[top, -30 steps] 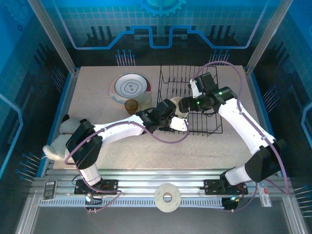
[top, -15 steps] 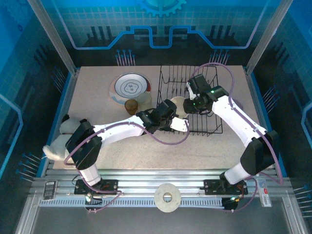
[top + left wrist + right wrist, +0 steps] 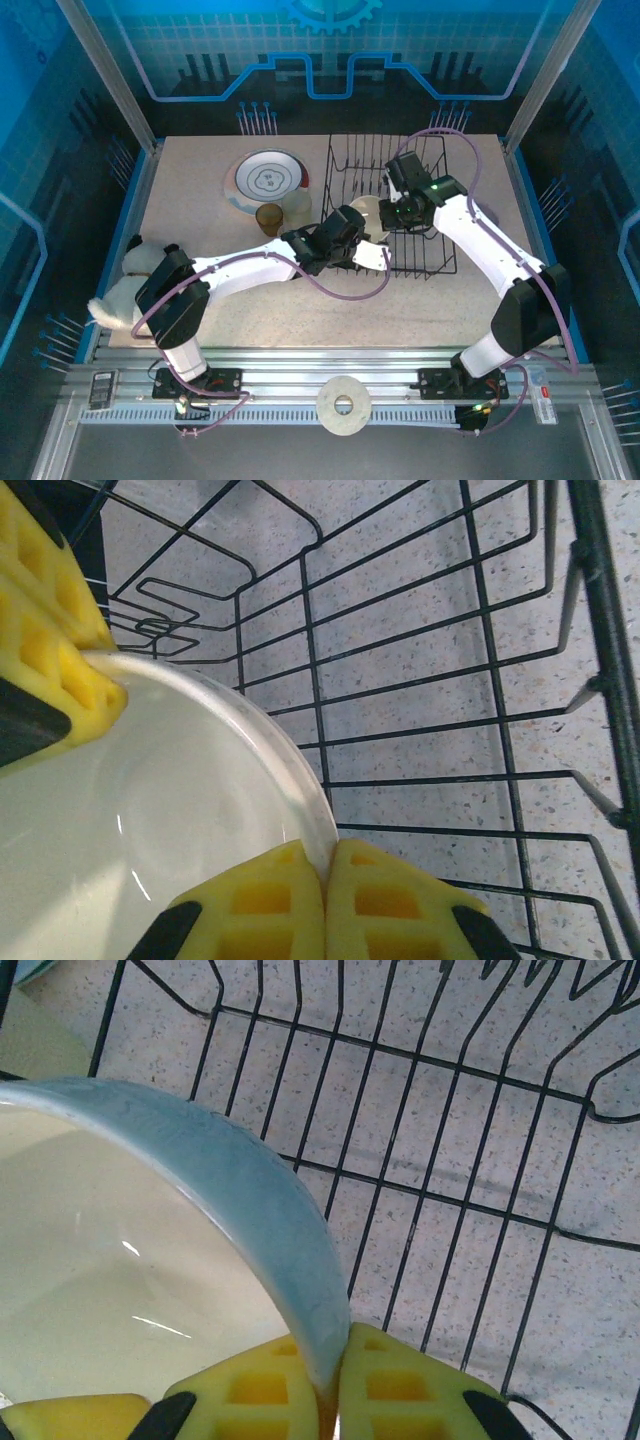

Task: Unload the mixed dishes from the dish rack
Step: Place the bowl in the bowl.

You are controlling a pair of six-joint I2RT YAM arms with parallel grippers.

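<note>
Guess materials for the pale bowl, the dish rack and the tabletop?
bowl: likely glazed ceramic; pale, glossy, sharp highlights, smooth rounded rim. Hard plastic is possible.
dish rack: thin bent wire with a black coating, probably coated steel.
tabletop: speckled beige, matte, stone-look. Laminate or composite, unclear.

Finding: robotics lab test cell, not a domestic kitchen. Ref. landmark: speckled tabletop [image 3: 200,200].

- Aluminium extrusion posts [image 3: 108,70] rise at its far corners.
- Blue-lit panels [image 3: 330,60] w/ printed gear-and-circuit graphics stand behind and to both sides.
- Slotted metal rail [image 3: 300,365] runs along its near edge. Left arm [image 3: 240,270] and right arm [image 3: 500,250] are bolted there.
- Purple cabling [image 3: 350,293] loops over its middle.
- Black wire dish rack [image 3: 435,240] sits on its R half as a test prop.
</note>
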